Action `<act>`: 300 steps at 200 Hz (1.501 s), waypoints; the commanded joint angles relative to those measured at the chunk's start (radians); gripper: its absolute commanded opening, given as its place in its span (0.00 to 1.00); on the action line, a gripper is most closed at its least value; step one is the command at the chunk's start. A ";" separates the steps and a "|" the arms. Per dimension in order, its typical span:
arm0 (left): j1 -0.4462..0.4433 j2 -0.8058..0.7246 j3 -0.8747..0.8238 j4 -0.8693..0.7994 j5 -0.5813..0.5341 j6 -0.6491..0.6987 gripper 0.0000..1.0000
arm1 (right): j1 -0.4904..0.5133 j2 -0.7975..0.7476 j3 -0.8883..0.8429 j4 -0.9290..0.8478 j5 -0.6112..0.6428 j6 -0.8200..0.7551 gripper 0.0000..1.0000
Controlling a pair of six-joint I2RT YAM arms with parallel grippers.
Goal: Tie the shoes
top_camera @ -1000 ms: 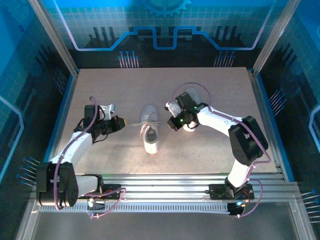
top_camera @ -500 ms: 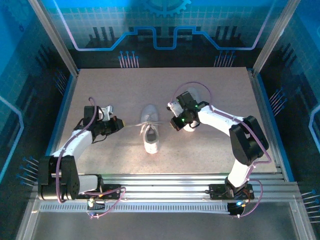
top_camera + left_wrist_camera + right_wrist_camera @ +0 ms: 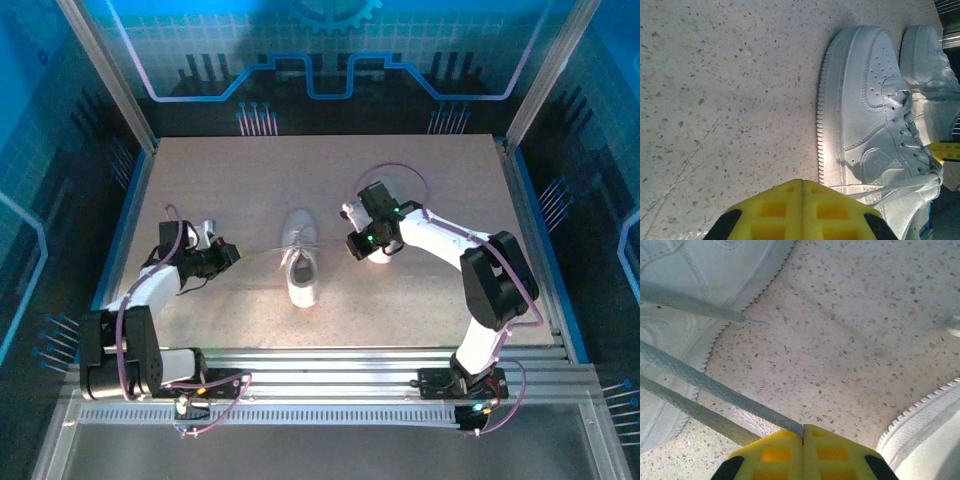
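Observation:
One of the shoes (image 3: 301, 262), a white sneaker, lies mid-table, toe pointing away from the arms. It appears sideways in the left wrist view (image 3: 865, 105). The other shoe (image 3: 381, 256) sits just right of it, mostly hidden under my right arm; its toe (image 3: 927, 60) lies beyond the first. My left gripper (image 3: 232, 252) (image 3: 802, 181) is shut left of the middle shoe, with a lace (image 3: 262, 252) running taut from it to the shoe. My right gripper (image 3: 352, 245) (image 3: 803, 427) is shut on a grey lace (image 3: 715, 389) between the two shoes.
A loose lace end (image 3: 700, 306) crosses the middle shoe's sole edge (image 3: 720, 335). The second shoe's sole (image 3: 925, 425) is close on the right of my right fingers. Speckled tabletop (image 3: 430, 170) lies behind the shoes, with metal frame rails (image 3: 130, 210) at the sides.
My left gripper has drawn back to the left, stretching the lace out from the middle shoe. My right gripper has shifted slightly right and closed fully on its lace.

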 commanded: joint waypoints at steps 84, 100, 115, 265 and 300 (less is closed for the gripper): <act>0.016 0.027 -0.012 0.020 0.030 -0.009 0.00 | -0.024 -0.024 0.116 -0.266 0.178 -0.094 0.00; 0.016 0.027 -0.010 0.015 0.024 -0.010 0.00 | -0.033 -0.005 0.117 -0.288 0.183 -0.096 0.00; 0.016 0.028 -0.009 0.009 0.021 -0.012 0.00 | -0.037 0.008 0.115 -0.298 0.187 -0.099 0.00; 0.015 -0.093 0.122 -0.147 0.005 0.096 0.40 | -0.036 -0.103 0.198 -0.226 -0.045 -0.090 0.54; -0.113 -0.062 0.176 -0.180 -0.046 0.148 0.40 | 0.000 -0.092 0.173 -0.166 -0.074 -0.049 0.53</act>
